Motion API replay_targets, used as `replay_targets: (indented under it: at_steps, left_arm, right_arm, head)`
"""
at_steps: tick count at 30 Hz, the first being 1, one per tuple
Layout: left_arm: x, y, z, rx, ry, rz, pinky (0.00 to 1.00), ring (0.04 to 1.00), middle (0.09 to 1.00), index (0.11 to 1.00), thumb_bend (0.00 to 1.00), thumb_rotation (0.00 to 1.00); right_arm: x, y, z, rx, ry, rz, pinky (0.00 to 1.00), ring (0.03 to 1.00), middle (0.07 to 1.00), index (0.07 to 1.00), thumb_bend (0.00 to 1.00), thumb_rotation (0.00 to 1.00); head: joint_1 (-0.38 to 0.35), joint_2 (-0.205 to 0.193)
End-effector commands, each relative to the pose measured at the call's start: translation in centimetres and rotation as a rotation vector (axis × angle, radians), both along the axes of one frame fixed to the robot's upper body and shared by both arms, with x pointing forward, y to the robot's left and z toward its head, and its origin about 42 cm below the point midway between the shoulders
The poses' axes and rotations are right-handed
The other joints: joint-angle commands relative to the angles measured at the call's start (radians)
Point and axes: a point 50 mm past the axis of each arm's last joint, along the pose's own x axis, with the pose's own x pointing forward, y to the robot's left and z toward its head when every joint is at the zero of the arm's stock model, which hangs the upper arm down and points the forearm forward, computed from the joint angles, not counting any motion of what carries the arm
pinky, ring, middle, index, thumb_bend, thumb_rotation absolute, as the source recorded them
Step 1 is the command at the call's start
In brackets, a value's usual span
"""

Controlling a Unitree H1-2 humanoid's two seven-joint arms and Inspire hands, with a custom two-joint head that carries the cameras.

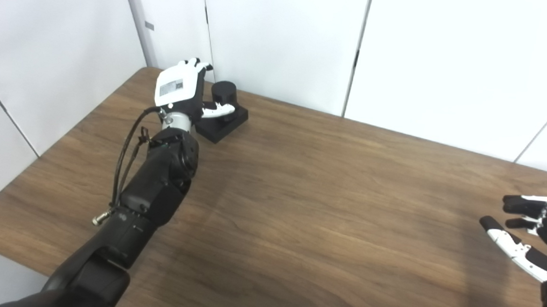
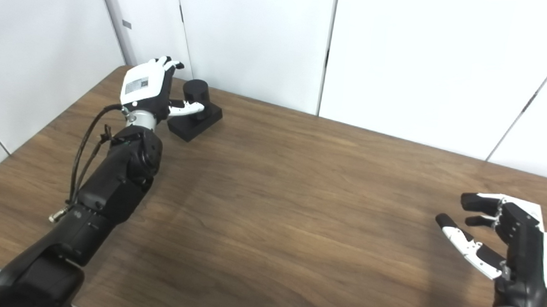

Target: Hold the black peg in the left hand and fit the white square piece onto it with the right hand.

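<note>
The black peg [image 1: 223, 94] is a short cylinder standing upright on a flat black square base [image 1: 226, 123] at the far left of the wooden table. My left hand [image 1: 181, 89] is right beside it on its left, open, with the thumb reaching across the front of the peg and the fingers behind it; no firm hold shows. My right hand [image 2: 507, 240] hovers open and empty over the table's near right corner, palm turned left. No white square piece is visible in either view.
The brown wooden table [image 2: 298, 211] stretches between the two hands. White wall panels [image 2: 400, 52] rise directly behind its far edge. The table's left edge runs close to my left forearm [image 2: 108, 187].
</note>
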Motion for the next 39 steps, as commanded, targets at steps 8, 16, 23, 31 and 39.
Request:
replay_targets:
  at_steps: [8, 16, 23, 31, 39]
  left_arm:
    - [1.7, 1.3, 2.9, 0.042, -0.055, 0.051, 0.91, 0.958, 0.952, 0.841, 0.91, 0.56]
    - [2.0, 1.7, 2.2, 0.017, -0.016, 0.072, 0.89, 0.953, 0.948, 0.837, 0.91, 0.56]
    - [2.1, 1.2, 1.9, -0.047, 0.011, 0.068, 0.82, 0.927, 0.93, 0.822, 0.9, 0.57]
    - [2.2, 0.8, 1.3, -0.072, 0.044, 0.059, 0.82, 0.929, 0.925, 0.815, 0.9, 0.59]
    - [2.4, 0.3, 0.7, -0.087, 0.091, 0.056, 0.83, 0.931, 0.923, 0.813, 0.93, 0.6]
  right_arm:
    - [0.2, 0.1, 1.7, -0.022, -0.07, 0.008, 0.5, 0.617, 0.62, 0.487, 0.49, 0.12]
    - [0.2, 0.1, 1.7, -0.02, -0.067, 0.008, 0.51, 0.618, 0.619, 0.487, 0.49, 0.12]
    - [0.2, 0.0, 1.6, -0.018, -0.07, 0.008, 0.49, 0.607, 0.62, 0.487, 0.49, 0.12]
    - [0.1, 0.0, 1.6, -0.018, -0.07, 0.012, 0.49, 0.604, 0.619, 0.487, 0.49, 0.12]
    - [0.1, -0.1, 1.6, -0.027, -0.072, 0.015, 0.48, 0.598, 0.615, 0.487, 0.49, 0.12]
  head:
    - [-0.002, 0.003]
    - [-0.001, 0.006]
    - [-0.003, 0.011]
    - [-0.004, 0.016]
    - [-0.007, 0.019]
